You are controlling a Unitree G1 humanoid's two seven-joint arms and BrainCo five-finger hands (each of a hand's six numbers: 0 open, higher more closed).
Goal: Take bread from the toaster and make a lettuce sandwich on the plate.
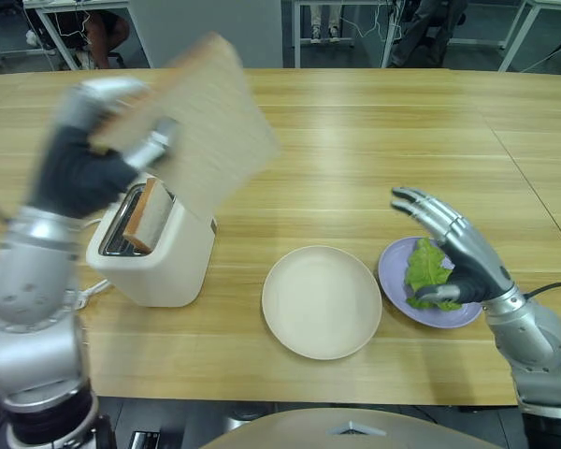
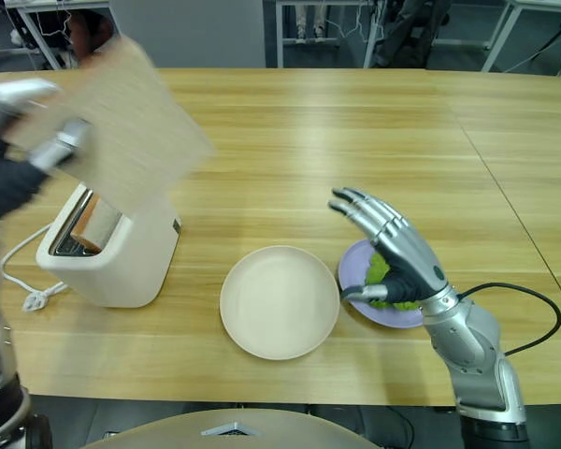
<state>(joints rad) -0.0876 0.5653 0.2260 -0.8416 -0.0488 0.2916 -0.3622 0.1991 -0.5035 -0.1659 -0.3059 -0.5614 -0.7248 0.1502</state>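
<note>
Left hand [image 1: 92,150] fingers pinch blurred bread [image 1: 210,122] | right hand [image 1: 456,251] fingers spread, half-hiding lettuce [image 1: 424,266]

Far left, raised over toaster [image 1: 154,257]: left hand [image 1: 82,161] gripping a tilted bread slice [image 1: 210,122]. Upright in the toaster slot: second slice [image 1: 150,217]. Near centre: cream plate [image 1: 322,301]. Just right of it: purple plate [image 1: 393,268] with lettuce [image 1: 427,269], right hand [image 1: 456,251] above, fingers spread.

bread slice [image 1: 210,122]: tan, tilted, aloft over white toaster [image 1: 159,267] | second slice [image 1: 150,217]: upright in slot | plate [image 1: 322,301]: cream, round | lettuce [image 1: 428,267]: on purple dish [image 1: 395,271], just right of plate
</note>
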